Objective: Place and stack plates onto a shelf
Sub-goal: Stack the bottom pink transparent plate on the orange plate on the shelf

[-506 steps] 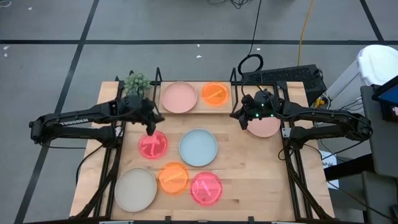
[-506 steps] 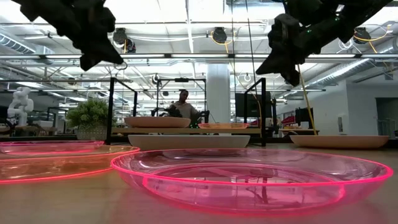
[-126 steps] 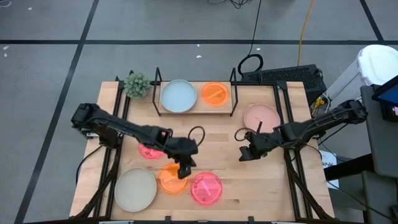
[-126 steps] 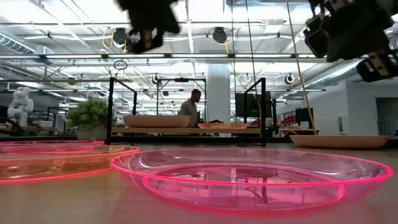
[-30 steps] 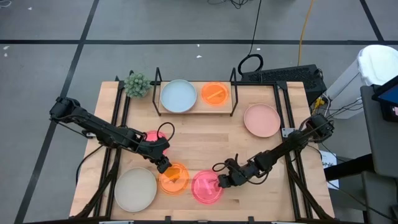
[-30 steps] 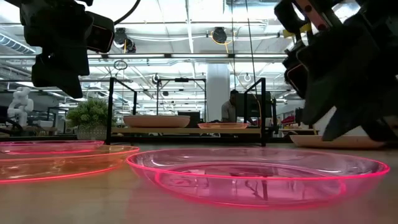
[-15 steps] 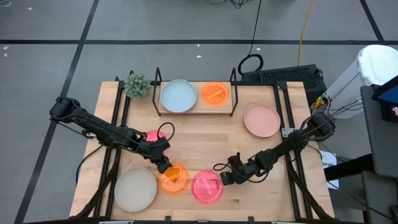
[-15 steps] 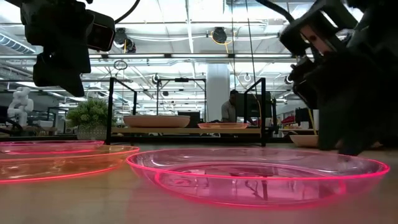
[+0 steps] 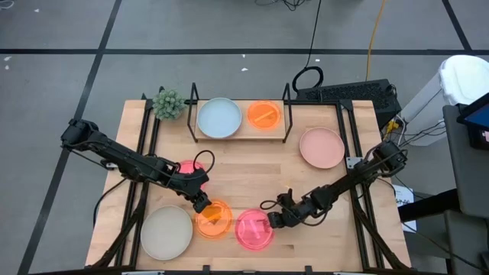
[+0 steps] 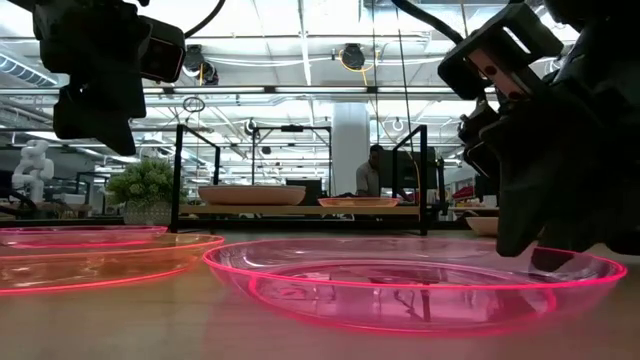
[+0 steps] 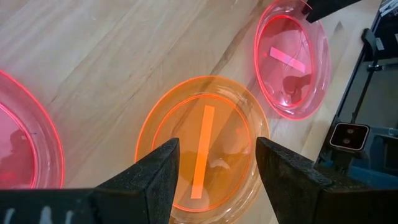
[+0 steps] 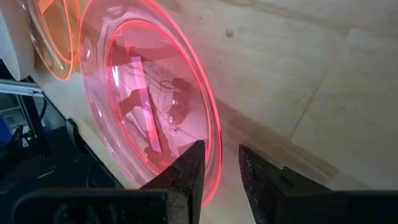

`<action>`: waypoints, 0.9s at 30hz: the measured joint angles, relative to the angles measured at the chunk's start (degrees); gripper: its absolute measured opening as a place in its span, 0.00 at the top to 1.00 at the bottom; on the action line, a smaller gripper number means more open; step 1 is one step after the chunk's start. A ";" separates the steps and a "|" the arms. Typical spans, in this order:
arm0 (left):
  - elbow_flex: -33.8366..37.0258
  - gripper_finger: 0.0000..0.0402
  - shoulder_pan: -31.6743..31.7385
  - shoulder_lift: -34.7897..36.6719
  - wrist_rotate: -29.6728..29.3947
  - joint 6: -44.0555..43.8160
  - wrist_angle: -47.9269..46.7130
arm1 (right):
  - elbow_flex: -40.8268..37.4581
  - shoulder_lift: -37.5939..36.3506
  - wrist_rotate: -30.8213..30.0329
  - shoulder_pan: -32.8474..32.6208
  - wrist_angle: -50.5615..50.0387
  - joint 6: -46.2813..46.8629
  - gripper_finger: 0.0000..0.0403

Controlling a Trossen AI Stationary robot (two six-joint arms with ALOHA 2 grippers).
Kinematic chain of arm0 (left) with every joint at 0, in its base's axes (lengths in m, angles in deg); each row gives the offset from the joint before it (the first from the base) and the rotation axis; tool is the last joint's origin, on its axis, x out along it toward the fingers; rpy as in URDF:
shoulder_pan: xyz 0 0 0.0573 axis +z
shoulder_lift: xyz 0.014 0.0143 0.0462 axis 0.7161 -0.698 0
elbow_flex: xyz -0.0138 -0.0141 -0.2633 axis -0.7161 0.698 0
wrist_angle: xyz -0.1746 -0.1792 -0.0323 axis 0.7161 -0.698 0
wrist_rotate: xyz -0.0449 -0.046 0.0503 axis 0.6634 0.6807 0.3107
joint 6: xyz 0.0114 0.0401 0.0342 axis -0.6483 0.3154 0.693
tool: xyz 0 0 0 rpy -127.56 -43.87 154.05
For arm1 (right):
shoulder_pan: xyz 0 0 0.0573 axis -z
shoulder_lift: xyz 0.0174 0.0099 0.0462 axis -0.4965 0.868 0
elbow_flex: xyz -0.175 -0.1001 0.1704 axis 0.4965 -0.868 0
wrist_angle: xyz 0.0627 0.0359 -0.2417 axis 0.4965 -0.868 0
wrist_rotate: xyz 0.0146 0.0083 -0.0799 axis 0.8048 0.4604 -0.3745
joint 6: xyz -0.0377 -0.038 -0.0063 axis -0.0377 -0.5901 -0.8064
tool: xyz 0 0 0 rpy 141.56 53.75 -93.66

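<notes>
A neon pink plate lies flat on the table near its front edge. My right gripper is low at the plate's right rim. In the right wrist view its fingers stand narrowly apart, one inside the rim and one outside, with bare wood showing between them. My left gripper hangs open above a neon orange plate. The shelf at the far edge holds a light blue plate and an orange plate.
A cream plate lies at the front left and a pale pink plate at the right. A second neon pink plate lies partly under my left arm. A small plant stands at the far left corner. Bare wood shows mid-table.
My right gripper has come toward the table's front edge and gone down to the right rim of the neon pink plate. The plate has stayed flat where it was.
</notes>
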 joint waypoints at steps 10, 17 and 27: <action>0.00 0.46 0.00 0.00 -0.71 -1.11 0.04 | -0.07 -0.66 2.95 4.45 -0.52 -7.21 0.99; 0.00 0.46 0.02 0.00 -1.54 -1.62 0.04 | -0.09 -4.42 4.53 8.27 -3.04 -12.28 1.00; 0.00 0.46 0.57 0.00 -4.28 -1.61 -0.39 | -0.09 -16.15 4.42 16.37 -7.25 -18.10 1.00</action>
